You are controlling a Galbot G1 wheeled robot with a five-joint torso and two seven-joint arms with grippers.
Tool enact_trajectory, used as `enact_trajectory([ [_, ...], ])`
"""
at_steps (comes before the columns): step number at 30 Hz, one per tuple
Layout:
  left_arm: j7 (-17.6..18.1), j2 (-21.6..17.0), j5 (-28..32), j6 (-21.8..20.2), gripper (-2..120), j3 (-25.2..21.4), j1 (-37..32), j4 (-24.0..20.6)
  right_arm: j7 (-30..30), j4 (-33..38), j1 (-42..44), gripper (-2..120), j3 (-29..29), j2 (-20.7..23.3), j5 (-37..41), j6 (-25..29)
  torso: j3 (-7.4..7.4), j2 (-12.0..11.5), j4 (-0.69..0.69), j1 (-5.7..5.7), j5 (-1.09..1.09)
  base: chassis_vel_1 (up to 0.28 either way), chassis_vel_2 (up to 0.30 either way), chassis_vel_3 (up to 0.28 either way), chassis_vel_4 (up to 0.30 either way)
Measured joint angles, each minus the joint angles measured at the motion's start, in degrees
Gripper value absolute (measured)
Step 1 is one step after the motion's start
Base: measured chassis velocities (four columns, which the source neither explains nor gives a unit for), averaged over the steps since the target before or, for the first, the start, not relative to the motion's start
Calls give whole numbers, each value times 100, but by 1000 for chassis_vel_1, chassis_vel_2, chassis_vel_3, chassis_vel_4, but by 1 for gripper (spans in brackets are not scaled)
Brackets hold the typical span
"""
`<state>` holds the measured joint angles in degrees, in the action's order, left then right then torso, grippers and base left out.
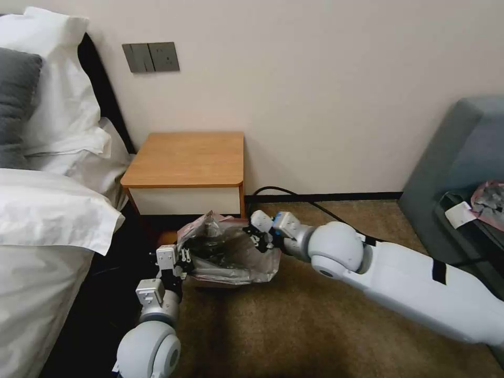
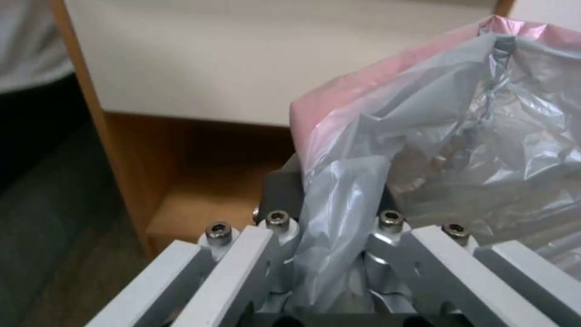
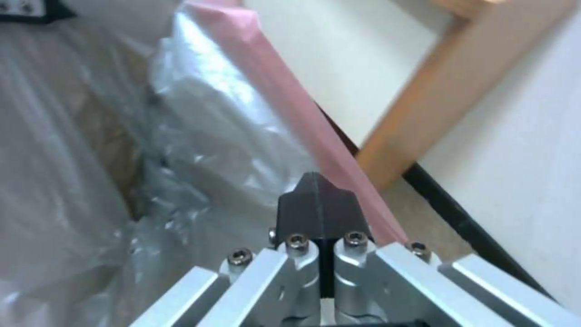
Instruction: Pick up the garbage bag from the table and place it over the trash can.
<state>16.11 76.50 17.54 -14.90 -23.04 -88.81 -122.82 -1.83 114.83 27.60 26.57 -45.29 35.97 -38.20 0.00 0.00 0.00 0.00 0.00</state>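
Plastic pinch, left tool [image 2: 330, 227]: clamped on a fold of the garbage bag [image 1: 231, 249], film bunched between the pads, low by the bed [image 1: 47, 220].
Right tool [image 3: 321, 213]: pressed together on the pink rim at the far side, nearer the wall.
Bag: stretched open between both tools, down on the carpet [image 1: 315, 315] in front of the surface [image 1: 189, 157], off its top already.
Trash can [image 1: 220, 283]: barely peeking out under the film, so looks mostly draped.
Risk, probably: thin film tearing or slipping out if either tool pulls too hard; rim popping off a corner; light can tipping from a sideways tug.
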Motion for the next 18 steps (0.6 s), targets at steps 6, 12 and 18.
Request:
enact_trajectory([
  [6, 47, -58, 650, -340, 9, 24, -34, -162, 65, 115, 738, 0, -916, 128, -214, 194, 0, 0, -1, 0, 1, 0, 0, 0, 0],
  [12, 211, -60, 1285, -905, 9, 12, -40, -177, -383, 473, 2265, 10, -2089, -12, -886, 942, 0, 0, -1, 0, 1, 0, 0, 0, 0],
  [18, 316, -58, 1408, -1160, 9, 18, 10, -6, -472, 542, 3366, 30, -3058, -401, -1601, 1646, 0, 0, -1, 0, 0, 0, 0, 0, 0],
])
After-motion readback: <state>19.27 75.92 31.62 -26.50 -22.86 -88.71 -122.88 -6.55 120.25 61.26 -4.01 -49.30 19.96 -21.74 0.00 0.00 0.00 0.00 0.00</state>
